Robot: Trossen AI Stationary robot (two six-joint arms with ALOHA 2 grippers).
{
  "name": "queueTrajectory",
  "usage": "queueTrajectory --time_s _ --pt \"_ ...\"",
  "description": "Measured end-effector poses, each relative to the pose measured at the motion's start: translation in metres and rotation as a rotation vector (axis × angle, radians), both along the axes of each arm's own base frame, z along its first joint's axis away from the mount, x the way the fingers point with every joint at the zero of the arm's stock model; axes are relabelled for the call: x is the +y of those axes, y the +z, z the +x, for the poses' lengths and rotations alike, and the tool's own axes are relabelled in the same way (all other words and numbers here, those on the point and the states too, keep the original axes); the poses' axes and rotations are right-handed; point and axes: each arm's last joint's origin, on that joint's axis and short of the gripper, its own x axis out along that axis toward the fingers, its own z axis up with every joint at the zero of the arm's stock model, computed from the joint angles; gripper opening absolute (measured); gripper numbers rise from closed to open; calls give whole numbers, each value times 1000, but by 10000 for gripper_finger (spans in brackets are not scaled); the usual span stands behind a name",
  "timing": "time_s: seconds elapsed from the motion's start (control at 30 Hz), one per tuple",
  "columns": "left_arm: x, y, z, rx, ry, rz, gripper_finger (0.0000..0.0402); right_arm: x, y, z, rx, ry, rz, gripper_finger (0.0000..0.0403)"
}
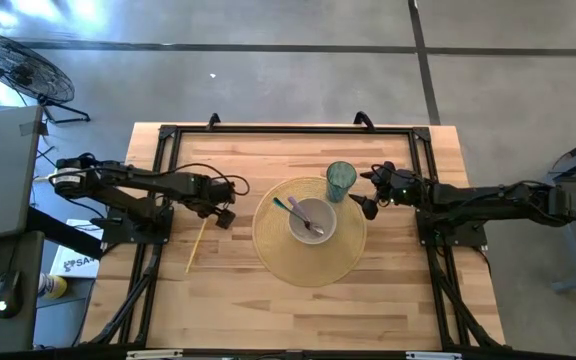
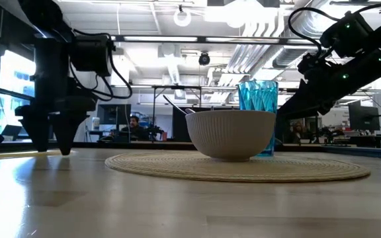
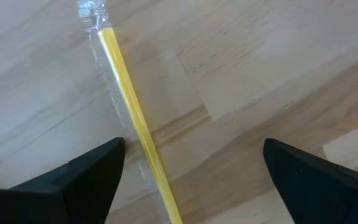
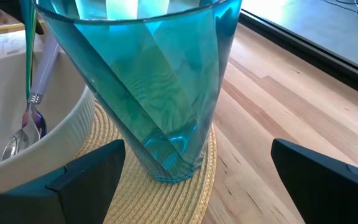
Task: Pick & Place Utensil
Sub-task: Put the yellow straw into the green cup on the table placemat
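Beneath our left claw (image 3: 191, 180), its fingers spread, the yellow wrapped straw (image 3: 135, 118) lies on the table (image 1: 228, 290). Our right claw (image 4: 197, 180) gapes, empty, beside the teal cup (image 4: 148, 81).

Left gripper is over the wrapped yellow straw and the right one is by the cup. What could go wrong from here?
1. The thin yellow straw in clear wrapper lies flat on the wooden table; the open left gripper straddles it off-centre, so closing may skid or pinch only wrapper.
2. The open right gripper faces the teal faceted plastic cup, which stands near the woven round placemat's edge beside the white ribbed bowl; a push could tip it.
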Motion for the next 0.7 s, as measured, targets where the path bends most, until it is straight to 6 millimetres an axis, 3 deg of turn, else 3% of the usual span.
queueTrajectory --time_s 0.7 --pt "0 0 1 -7 -3 -3 98 0 0 0 0 2 0 398"
